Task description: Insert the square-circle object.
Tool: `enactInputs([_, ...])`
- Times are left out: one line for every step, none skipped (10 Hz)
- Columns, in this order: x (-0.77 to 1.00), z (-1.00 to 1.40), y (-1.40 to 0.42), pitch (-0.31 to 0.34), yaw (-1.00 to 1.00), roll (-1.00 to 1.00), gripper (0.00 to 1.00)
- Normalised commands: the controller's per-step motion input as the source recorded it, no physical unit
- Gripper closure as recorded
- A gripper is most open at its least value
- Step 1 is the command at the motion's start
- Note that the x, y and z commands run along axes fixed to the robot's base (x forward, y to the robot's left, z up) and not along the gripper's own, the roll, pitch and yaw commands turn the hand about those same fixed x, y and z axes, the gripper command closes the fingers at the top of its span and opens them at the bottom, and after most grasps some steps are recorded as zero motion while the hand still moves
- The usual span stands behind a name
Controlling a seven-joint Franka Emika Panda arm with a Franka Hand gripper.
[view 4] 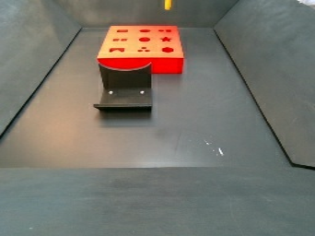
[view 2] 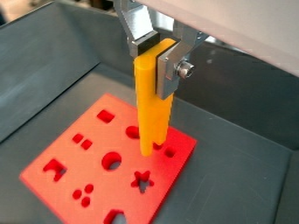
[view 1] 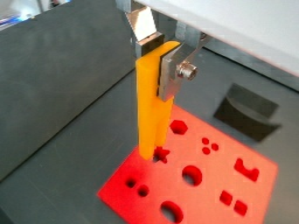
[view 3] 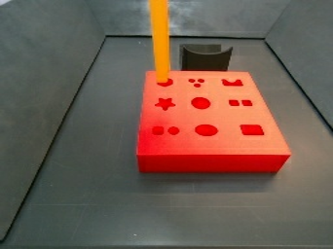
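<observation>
My gripper [view 1: 159, 63] is shut on the top end of the square-circle object [view 1: 155, 105], a long orange-yellow peg that hangs upright; both wrist views show it [view 2: 153, 96]. Its lower end hangs above the flat red block [view 1: 198, 175] with shaped holes, near one corner, also in a side view [view 3: 160, 44]. In that side view the peg's tip is by the block's far left corner [view 3: 208, 122]. In a side view only the peg's tip [view 4: 168, 5] shows above the block [view 4: 142, 48]. The gripper itself is out of both side views.
A small dark grey curved block [view 3: 204, 56] stands just behind the red block, and lies in front of it in a side view [view 4: 124, 88]. It also shows in a wrist view [view 1: 249, 109]. Dark bin walls [view 3: 78, 58] slope up on all sides.
</observation>
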Motion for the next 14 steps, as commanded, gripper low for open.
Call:
enactInputs([0.00, -0.20, -0.29, 0.016, -0.90, 0.00, 1.00])
enactInputs([0.00, -0.29, -0.20, 0.099, -0.88, 0.03, 1.00])
enactInputs([0.00, -0.30, -0.19, 0.106, -0.91, 0.04, 1.00])
enactInputs([0.00, -0.36, -0.04, 0.001, -1.00, 0.05, 1.00])
enactInputs([0.00, -0.33, -0.01, 0.000, -1.00, 0.04, 1.00])
enactInputs([0.15, -0.14, -0.07, 0.154, -0.67, 0.02, 1.00])
enactInputs([0.36, 0.00, -0.17, 0.153, -0.50, 0.00, 1.00])
enactInputs([0.42, 0.00, -0.19, 0.100, -0.51, 0.00, 1.00])
enactInputs([0.37, 0.00, -0.17, 0.079, -0.58, 0.00, 1.00])
enactInputs([0.06, -0.08, -0.07, 0.084, -0.83, 0.01, 1.00])
enactInputs([0.00, -0.13, -0.03, 0.050, -0.93, 0.03, 1.00])
enactInputs([0.00, -0.25, 0.00, 0.059, -0.89, 0.08, 1.00])
enactInputs([0.00, -0.30, 0.00, 0.084, -0.92, 0.10, 1.00])
enactInputs([-0.04, -0.26, 0.00, 0.051, -1.00, 0.08, 1.00])
